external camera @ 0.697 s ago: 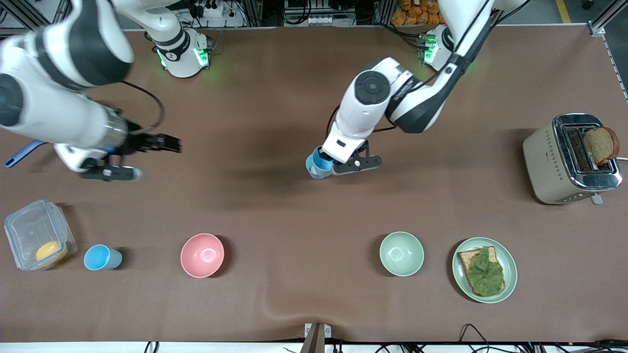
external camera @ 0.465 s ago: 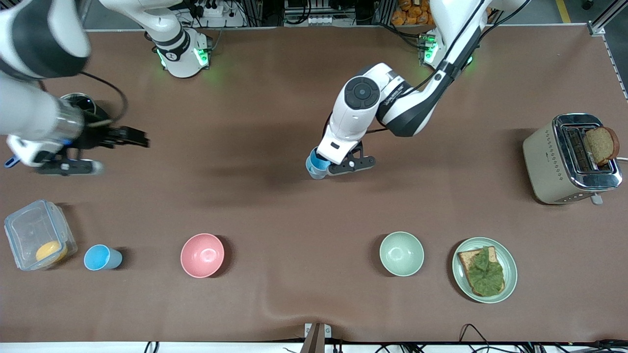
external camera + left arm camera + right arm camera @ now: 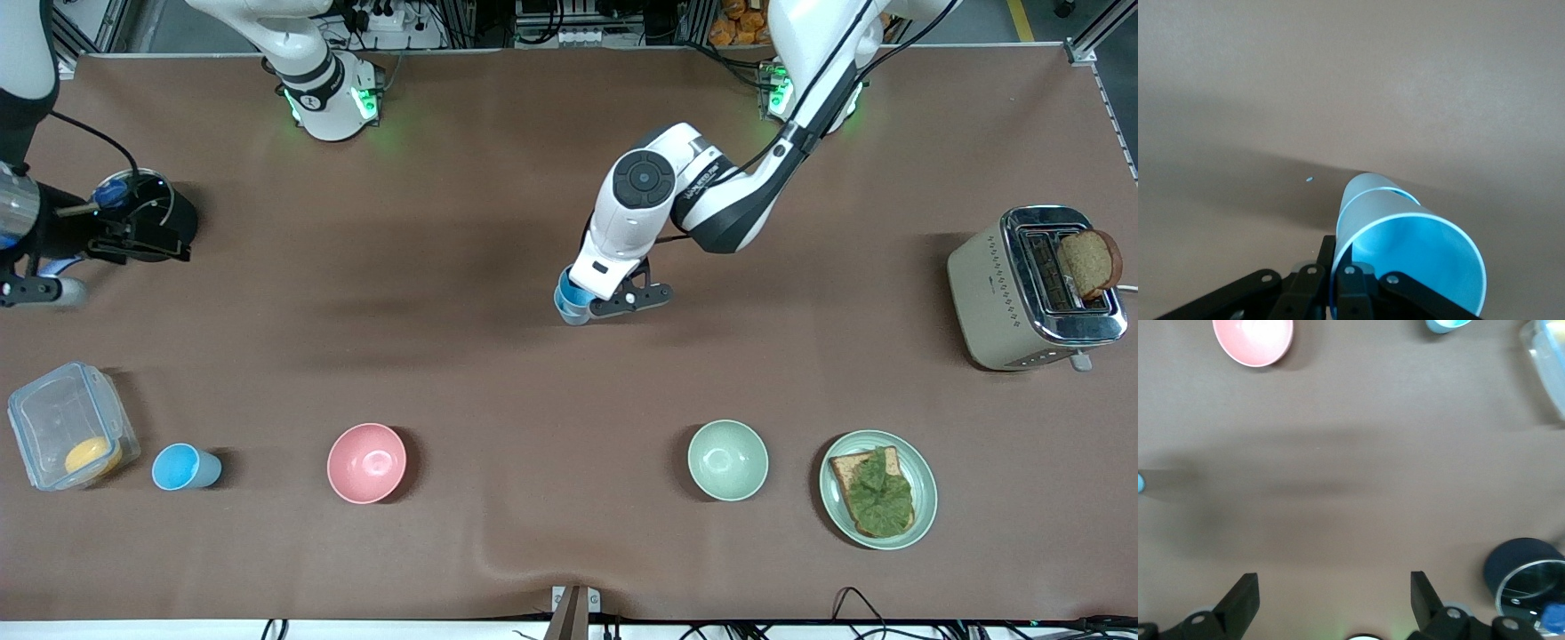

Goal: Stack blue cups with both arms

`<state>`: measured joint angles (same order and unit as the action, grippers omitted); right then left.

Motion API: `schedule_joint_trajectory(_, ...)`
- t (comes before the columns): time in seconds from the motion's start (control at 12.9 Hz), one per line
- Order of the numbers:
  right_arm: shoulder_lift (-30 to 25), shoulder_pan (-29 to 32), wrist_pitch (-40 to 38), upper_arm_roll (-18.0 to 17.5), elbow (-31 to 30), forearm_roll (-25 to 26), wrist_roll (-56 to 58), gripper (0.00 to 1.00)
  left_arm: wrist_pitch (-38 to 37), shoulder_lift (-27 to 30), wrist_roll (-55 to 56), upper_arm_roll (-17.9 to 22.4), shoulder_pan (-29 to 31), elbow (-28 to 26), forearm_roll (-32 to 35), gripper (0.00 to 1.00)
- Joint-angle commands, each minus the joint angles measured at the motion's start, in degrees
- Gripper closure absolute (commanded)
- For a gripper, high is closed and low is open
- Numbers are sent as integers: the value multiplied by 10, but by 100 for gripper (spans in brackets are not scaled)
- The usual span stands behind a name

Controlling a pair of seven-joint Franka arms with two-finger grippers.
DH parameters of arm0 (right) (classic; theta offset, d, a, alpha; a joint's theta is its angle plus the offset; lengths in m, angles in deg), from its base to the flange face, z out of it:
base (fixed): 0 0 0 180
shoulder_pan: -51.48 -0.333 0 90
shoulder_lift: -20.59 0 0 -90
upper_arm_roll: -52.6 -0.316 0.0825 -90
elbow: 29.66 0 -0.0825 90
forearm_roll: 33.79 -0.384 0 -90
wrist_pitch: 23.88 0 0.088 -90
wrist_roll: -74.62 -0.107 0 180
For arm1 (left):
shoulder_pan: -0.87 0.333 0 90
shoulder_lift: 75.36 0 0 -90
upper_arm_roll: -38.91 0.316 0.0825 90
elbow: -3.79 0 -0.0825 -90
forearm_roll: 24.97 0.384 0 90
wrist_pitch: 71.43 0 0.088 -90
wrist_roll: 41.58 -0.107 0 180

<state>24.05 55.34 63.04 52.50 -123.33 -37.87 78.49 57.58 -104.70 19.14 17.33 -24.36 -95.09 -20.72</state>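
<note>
- Brown covering spreads over the whole surface (image 3: 498, 551), with both arm bases standing along its edge farthest from the front camera.
- The left end effector (image 3: 594, 298) is over the middle of the surface, clenched on the rim of a blue cup stack (image 3: 571, 305) (the left wrist view shows one cup nested in another (image 3: 1405, 247), tilted, with shadowed bare covering under it).
- I cannot tell whether that stack touches the surface.
- The right end effector (image 3: 1331, 600) hangs at the right arm's end of the surface, fingers (image 3: 1241, 597) spread wide and holding nothing.
- A dark round container (image 3: 151, 213) with a shiny rim sits just beside it, with something blue sticking out of it.
- A single blue cup (image 3: 182, 468) stands upright near the front camera, between a clear plastic box (image 3: 67, 427) with something yellow inside and a pink bowl (image 3: 366, 462).
- Along the same row toward the left arm's end are a pale green bowl (image 3: 727, 460) and a green plate (image 3: 920, 480) carrying bread topped with greens.
- A toaster (image 3: 1005, 302) with a slice of bread sticking up stands at the left arm's end, farther from the front camera than the plate.
</note>
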Motion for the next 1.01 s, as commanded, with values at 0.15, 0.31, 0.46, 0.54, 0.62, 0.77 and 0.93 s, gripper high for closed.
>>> schedule_joint_trajectory(0.15, -35, 19, 1, -29, -21, 59, 9, 0, 24, -12, 23, 3, -11, -2, 23, 100)
schedule_joint_trajectory(0.31, -59, 19, -15, -32, -23, 58, 9, 0, 25, -16, 23, 2, -13, -2, 25, 100)
schedule_joint_trajectory(0.46, -65, 15, -15, -34, -24, 58, 8, 0, 25, -17, 23, 2, -12, -2, 24, 41)
schedule_joint_trajectory(0.54, -64, 14, -11, -34, -25, 58, 8, 0, 25, -17, 23, 2, -12, -2, 25, 0)
schedule_joint_trajectory(0.62, -65, 13, -11, -35, -30, 58, 8, 0, 25, -13, 22, 4, -12, -1, 26, 0)
schedule_joint_trajectory(0.77, -65, 11, -11, -34, -29, 58, 8, 0, 22, 7, 19, 5, -4, 0, 29, 0)
schedule_joint_trajectory(0.93, -65, 10, -9, -34, -25, 57, 8, 0, 2, 54, 19, 8, 27, 3, 29, 0)
